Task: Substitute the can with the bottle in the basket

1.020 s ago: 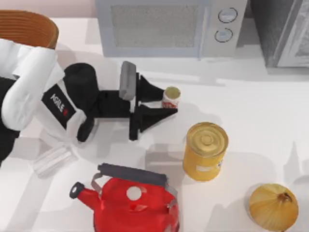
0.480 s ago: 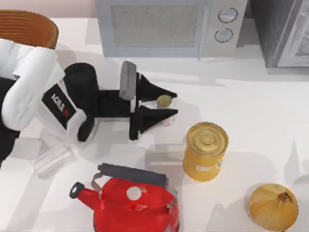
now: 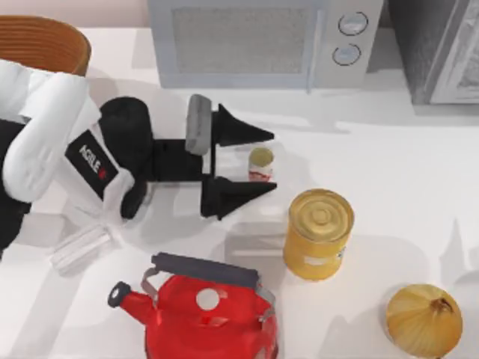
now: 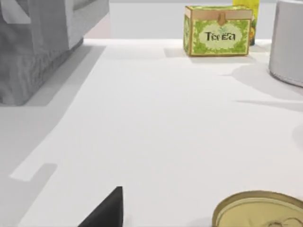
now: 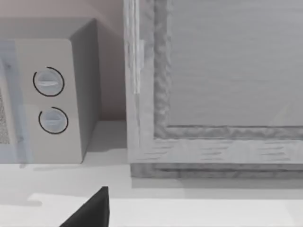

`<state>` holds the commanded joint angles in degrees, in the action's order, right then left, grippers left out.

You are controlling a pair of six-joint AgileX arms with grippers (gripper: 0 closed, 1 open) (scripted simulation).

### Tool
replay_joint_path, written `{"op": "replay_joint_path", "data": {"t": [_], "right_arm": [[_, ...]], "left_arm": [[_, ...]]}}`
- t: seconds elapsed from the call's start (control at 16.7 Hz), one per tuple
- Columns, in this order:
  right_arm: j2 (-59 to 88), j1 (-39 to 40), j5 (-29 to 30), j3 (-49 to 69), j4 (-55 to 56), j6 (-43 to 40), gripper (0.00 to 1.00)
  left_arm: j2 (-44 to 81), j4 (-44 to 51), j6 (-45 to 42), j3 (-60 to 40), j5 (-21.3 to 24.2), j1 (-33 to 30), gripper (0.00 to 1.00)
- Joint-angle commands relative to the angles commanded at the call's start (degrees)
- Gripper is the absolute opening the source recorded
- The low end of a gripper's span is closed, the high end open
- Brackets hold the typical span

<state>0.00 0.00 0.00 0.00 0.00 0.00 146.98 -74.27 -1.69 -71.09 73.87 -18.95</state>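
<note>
Table: white top (image 3: pixel 389 157), smooth and bare-looking, with soft grey shadows across it.
Back edge: a pale grey microwave (image 3: pixel 262 41) with two round dials (image 3: pixel 352 24) stands against a pinkish wall (image 5: pixel 109 56).
Right corner: a grey textured cabinet (image 3: pixel 438 48) beside the microwave.
Light: bright and even, from above.

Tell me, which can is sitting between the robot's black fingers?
The tiny red-and-white can, between the left gripper's open fingers. The big yellow can stands apart, nearer the onion.
</note>
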Motion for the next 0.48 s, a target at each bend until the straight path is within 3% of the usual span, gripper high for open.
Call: {"op": "replay_joint_path", "data": {"t": [0.48], "right_arm": [[0.0,0.0,0.0,0.0,0.0,0.0,1.0]], "left_arm": [[-1.74,0.94,-0.03,0.88,-1.04,0.48,1.0]]}}
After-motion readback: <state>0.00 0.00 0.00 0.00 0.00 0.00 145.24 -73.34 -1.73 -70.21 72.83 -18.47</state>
